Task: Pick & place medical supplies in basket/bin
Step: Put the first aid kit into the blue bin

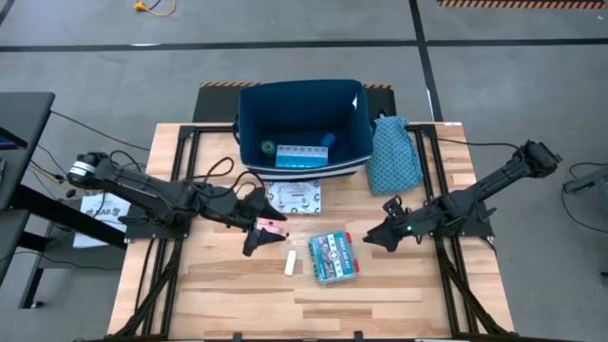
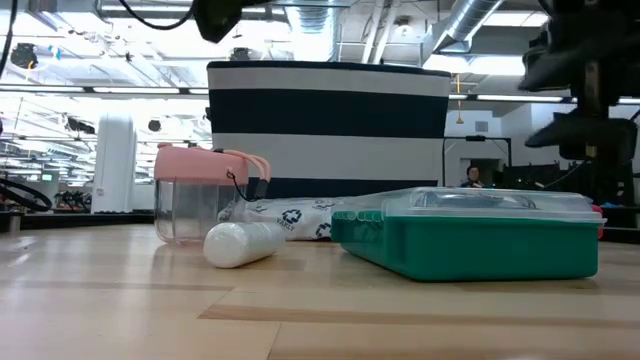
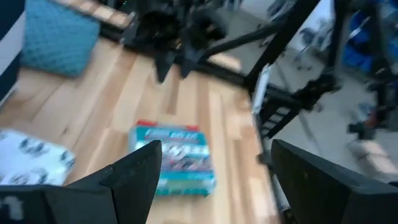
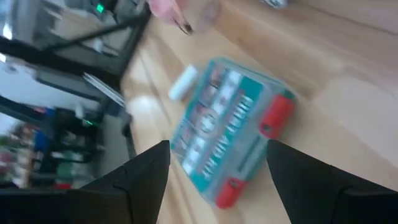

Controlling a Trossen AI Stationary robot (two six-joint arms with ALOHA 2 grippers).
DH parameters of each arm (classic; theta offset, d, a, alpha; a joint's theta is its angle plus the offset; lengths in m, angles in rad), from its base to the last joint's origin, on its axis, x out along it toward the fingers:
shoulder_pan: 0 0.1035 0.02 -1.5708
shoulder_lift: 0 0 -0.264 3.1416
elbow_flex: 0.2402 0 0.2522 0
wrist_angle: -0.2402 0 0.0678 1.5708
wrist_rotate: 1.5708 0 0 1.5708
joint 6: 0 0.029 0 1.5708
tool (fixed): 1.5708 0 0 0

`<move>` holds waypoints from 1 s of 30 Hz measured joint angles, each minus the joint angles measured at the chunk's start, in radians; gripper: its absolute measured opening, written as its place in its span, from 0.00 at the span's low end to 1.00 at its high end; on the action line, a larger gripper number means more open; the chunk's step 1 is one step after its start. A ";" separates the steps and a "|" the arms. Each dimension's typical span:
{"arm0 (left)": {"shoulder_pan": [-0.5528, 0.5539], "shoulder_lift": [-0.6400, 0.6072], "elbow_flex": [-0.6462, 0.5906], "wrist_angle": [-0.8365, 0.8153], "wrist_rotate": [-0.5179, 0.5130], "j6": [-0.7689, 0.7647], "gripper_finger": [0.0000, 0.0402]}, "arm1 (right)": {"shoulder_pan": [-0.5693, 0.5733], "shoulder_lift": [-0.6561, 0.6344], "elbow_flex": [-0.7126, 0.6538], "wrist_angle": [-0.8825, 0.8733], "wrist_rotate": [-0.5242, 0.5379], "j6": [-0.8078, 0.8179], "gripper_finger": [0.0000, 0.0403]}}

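Both pincers hang above the wooden slatted table [image 1: 228, 294], neither holding anything. We note the left gripper [image 1: 255, 239] at centre-left, just beside the pink-lidded clear plastic cup [image 1: 269, 228]; from its wrist view the two dark fingers [image 3: 134, 177] stand widely parted with the teal case on the table seen between them. The right gripper [image 1: 372, 237] sits at centre-right, near the right edge of the teal flat plastic case with clear lid and red latches [image 1: 333, 256]; its fingers [image 4: 146, 171] are likewise spread wide, with the case [image 4: 230, 140] seen between and beyond them.

We record the large dark navy soft-sided bin with white stripes [image 1: 361, 119] at the far centre of the table. Inside it lie a green roll [image 1: 268, 148], a light-blue pill organizer [image 1: 296, 157] and a blue tape roll [image 1: 327, 141].

Outside the bin: a white patterned flat packet [image 1: 294, 198] lies just near the bin's front wall; the pink-lidded cup sits nearer still, to the left; a short white stick [image 1: 291, 263] lies left of the teal case. In the low view the stick [image 2: 243, 243] lies in front of the cup [image 2: 195, 195], with the case [image 2: 470, 235] to the right and the striped bin [image 2: 330, 125] behind.

A teal patterned fabric pouch [image 1: 394, 152] rests against the bin's right side.
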 joint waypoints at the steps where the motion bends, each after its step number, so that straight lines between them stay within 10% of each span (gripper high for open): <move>1: 0.000 0.002 -0.001 -0.016 -0.008 0.005 0.72 | 0.000 0.000 0.000 -0.012 -0.014 -0.006 0.65; 15: -0.023 0.030 -0.001 -0.050 -0.089 0.026 0.72 | 0.000 -0.001 -0.046 -0.139 -0.182 -0.152 0.65; 30: -0.035 0.186 0.000 0.056 -0.099 0.019 0.72 | -0.009 -0.001 -0.259 0.317 -0.178 -0.027 0.65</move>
